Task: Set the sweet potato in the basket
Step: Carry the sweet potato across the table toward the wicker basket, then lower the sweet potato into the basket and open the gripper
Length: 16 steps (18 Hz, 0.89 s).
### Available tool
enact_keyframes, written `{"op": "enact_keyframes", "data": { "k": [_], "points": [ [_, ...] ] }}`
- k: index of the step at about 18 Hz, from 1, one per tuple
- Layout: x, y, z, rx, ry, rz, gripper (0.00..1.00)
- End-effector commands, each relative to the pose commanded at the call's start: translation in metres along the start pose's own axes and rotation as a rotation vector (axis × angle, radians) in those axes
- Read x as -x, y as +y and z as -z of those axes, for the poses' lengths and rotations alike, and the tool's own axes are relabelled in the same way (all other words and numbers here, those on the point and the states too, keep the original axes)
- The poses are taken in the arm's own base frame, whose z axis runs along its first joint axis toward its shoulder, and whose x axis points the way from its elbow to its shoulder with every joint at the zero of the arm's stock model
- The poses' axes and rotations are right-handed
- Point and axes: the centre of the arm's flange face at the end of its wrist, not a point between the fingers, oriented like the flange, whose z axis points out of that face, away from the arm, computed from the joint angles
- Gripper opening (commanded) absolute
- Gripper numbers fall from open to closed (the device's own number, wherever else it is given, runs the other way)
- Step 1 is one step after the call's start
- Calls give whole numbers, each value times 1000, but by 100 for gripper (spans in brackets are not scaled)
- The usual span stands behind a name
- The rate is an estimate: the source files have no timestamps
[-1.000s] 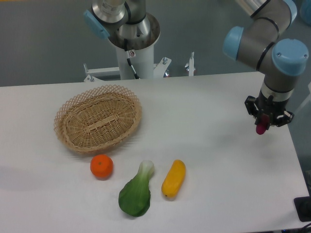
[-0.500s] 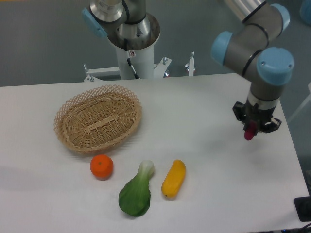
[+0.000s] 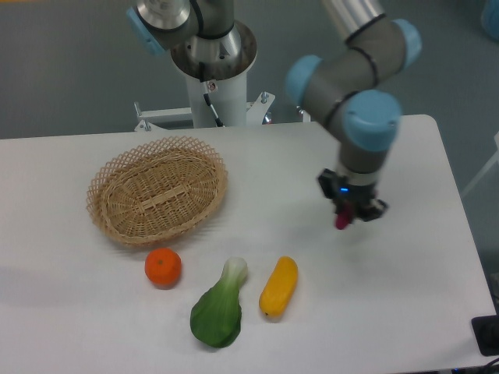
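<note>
I see the sweet potato [image 3: 341, 221] as a small red-purple tip poking down out of the pincer [image 3: 348, 213], which is clamped on it; most of it is hidden between the fingers. It hangs above the desk [image 3: 405, 312], not touching the surface as far as I can tell, on the right half. The arm [image 3: 351, 86] reaches down to it from the top of the view. The basket [image 3: 156, 189] sits well apart to the left, with nothing in it that I can see. Nearer the front edge lie three other items: a yellow vegetable [image 3: 279, 286] below and left of the pincer, a green leafy vegetable [image 3: 219, 308] just beside it, and an orange [image 3: 163, 266] close to the basket's front rim.
</note>
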Motion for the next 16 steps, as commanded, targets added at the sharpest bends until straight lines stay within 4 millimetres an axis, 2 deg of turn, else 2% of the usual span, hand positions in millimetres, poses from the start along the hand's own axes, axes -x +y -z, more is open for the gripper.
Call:
{"op": "enact_keyframes", "data": {
  "k": [3, 6, 12, 16],
  "points": [
    [-34, -40, -3, 10, 4, -17, 9],
    [-71, -64, 5, 7, 6, -42, 9],
    [-166, -78, 13, 0, 16, -125, 13],
    [-202, -92, 6, 10, 30, -138, 16]
  ]
}}
